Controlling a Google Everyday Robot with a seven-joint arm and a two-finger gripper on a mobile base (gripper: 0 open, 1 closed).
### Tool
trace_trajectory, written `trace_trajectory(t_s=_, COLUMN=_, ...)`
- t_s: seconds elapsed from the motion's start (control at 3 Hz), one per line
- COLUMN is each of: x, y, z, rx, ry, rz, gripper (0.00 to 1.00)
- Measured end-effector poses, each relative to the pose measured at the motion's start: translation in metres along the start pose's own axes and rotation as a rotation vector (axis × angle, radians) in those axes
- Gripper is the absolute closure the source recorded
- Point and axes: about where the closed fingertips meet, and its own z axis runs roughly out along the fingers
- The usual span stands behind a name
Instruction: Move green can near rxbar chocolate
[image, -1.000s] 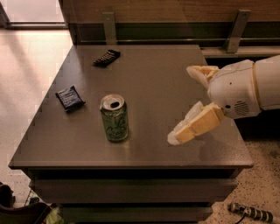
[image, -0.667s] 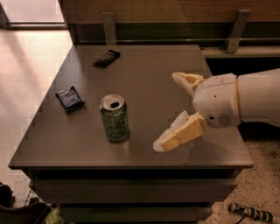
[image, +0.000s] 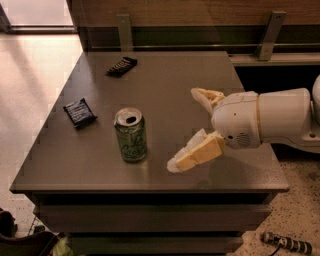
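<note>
The green can (image: 131, 135) stands upright on the dark table (image: 170, 80), near its front edge, left of centre. The rxbar chocolate (image: 122, 66), a slim black wrapper, lies flat near the table's back edge, left of centre. My gripper (image: 187, 129) reaches in from the right on a white arm. It is open and empty, a little right of the can and at about its height. One pale finger (image: 206, 97) points toward the back and the other (image: 195, 155) toward the front. Nothing is between them.
A wider dark packet (image: 79, 111) with a greyish-blue label lies near the table's left edge. A wooden wall with two metal brackets (image: 270, 34) runs behind the table. Pale floor lies to the left. A small object (image: 286, 243) lies on the floor at bottom right.
My gripper has moved left across the table toward the green can, staying open. The can and both wrappers have not moved.
</note>
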Motion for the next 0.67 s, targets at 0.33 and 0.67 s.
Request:
trace_trajectory(t_s=0.33, x=0.013, y=-0.005, z=0.03, rx=-0.015, ry=-0.085, rz=0.035, gripper=0.0)
trace_trajectory(t_s=0.67, x=0.01, y=-0.004, z=0.054, rx=-0.046, ry=-0.168, rz=0.032, gripper=0.0)
